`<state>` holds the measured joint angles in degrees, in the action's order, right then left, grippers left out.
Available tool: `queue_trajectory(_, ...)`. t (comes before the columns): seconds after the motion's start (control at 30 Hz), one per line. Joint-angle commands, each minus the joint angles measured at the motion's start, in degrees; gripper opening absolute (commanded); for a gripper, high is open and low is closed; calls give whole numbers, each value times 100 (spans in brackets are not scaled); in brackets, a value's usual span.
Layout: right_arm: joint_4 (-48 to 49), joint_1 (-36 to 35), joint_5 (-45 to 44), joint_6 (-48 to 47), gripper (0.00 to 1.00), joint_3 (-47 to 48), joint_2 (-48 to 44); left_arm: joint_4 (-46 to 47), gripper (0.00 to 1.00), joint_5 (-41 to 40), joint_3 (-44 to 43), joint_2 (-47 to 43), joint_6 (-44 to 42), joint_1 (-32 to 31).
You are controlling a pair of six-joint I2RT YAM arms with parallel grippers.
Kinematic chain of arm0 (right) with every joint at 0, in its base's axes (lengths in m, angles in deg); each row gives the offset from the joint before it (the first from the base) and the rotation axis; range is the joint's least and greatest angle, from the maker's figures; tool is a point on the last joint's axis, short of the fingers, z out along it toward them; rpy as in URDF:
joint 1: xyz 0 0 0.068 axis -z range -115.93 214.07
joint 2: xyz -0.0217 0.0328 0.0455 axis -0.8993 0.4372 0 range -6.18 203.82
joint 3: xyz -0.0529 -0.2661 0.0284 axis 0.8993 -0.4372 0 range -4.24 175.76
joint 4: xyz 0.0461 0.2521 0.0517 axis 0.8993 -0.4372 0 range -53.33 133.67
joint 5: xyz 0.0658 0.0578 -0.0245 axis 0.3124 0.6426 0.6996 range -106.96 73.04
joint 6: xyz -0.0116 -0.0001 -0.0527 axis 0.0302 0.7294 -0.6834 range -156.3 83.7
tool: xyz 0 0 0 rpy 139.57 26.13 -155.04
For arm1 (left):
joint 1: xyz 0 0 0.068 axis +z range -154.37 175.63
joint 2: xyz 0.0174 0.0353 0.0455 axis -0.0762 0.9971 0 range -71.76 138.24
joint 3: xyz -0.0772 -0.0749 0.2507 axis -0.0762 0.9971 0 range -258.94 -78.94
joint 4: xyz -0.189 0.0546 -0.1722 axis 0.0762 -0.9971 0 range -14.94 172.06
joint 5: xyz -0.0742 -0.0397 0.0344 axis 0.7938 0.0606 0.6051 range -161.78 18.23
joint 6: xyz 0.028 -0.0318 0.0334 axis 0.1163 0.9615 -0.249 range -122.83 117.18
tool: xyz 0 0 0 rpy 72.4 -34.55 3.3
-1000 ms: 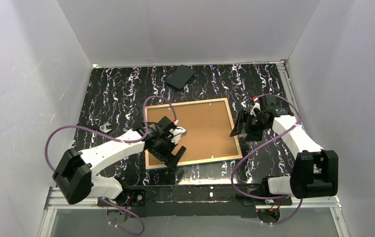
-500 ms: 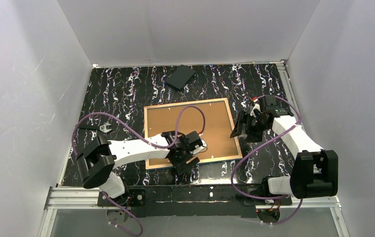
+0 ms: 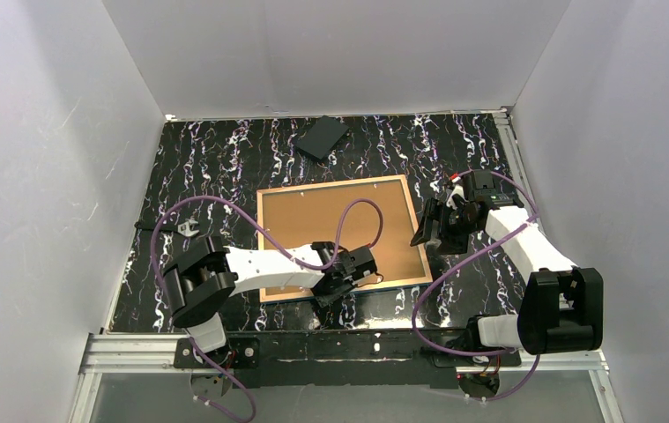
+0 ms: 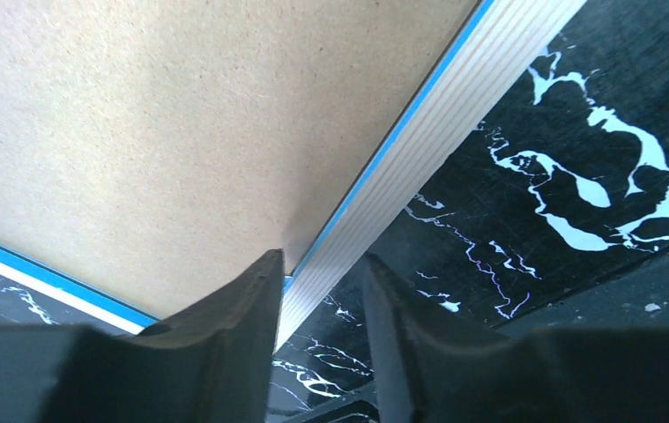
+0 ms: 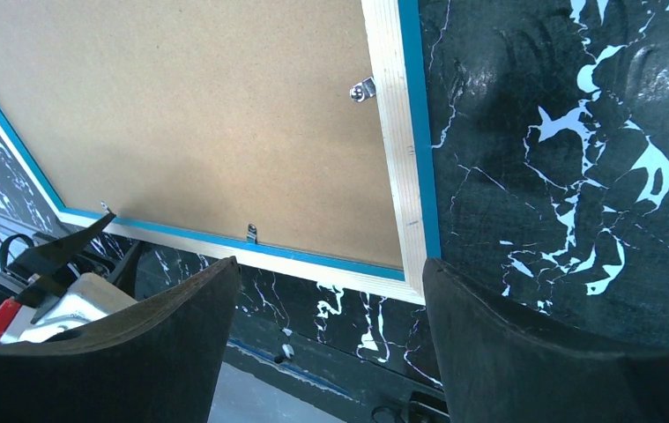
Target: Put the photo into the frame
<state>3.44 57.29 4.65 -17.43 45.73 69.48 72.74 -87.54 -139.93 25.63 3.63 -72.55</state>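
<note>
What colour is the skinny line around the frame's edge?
Bright blue; the frame shows it best in the right wrist view.

A black desk (image 3: 216,167) veined with white marbling carries a large frame (image 3: 330,185) lying flat near its front edge, tan wood rim upward, with a thin blue line along its sides and a brown backing board (image 3: 313,216) filling it. A small black slab (image 3: 323,137) lies well apart by the far edge. A small metal piece (image 3: 188,228) sits to the left of the frame, clear of it.
</note>
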Motion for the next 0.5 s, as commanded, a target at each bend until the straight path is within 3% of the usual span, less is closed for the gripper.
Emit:
queue_trajectory(0.0, -71, -16, 81, -76, 84, 132, -85, -702, 30, -199, -138, 48, 69, -76)
queue_trajectory(0.1, -103, -16, 66, -70, 84, 146, -123, -769, 16, -208, -140, 49, 95, -81)
queue_trajectory(0.23, -131, -9, 111, -75, 84, 103, -206, -752, 16, -190, -89, 26, 83, -78)
queue_trajectory(0.3, -151, -4, 103, -89, 84, 79, -226, -764, 25, -206, -90, 27, 71, -81)
queue_trajectory(0.37, -148, -7, 118, -89, 84, 53, -236, -727, 41, -196, -75, 10, 75, -81)
queue_trajectory(0.47, -135, -7, 170, -86, 84, 40, -207, -580, 48, -142, 17, -37, 37, -81)
